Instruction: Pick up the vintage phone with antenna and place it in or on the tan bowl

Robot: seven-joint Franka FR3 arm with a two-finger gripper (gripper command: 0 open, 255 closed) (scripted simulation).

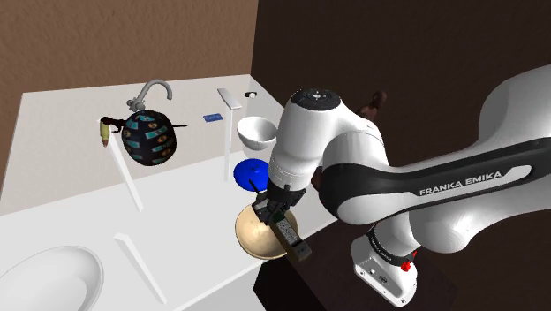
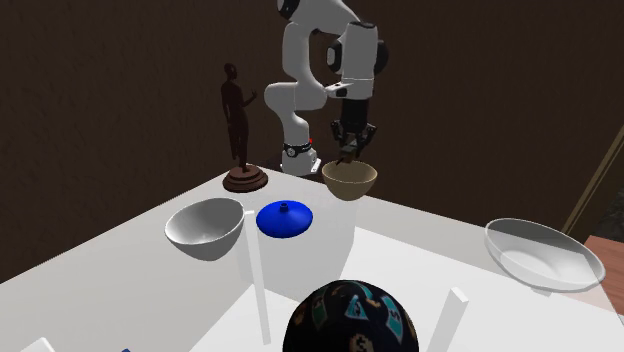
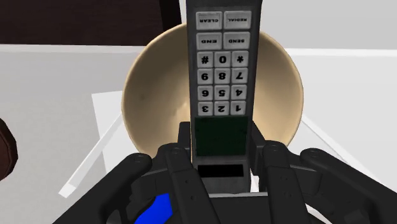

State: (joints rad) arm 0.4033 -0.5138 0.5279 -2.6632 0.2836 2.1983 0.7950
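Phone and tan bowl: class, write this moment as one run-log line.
stage: place | claw: shut on phone | phone: held over tan bowl, not yet released | next: probably lower, open

- Counter: white and flat, with thin white slats standing on it.
- Tan bowl: upright, at the counter's edge.
- Blue dish (small knob at its centre): between the tan bowl and a white bowl, just beside the latter.
- Dark figurine: on a round base, near the white bowl.
- Patterned dark ball: by the grey tap.
- Wide white bowl: well apart from the others.
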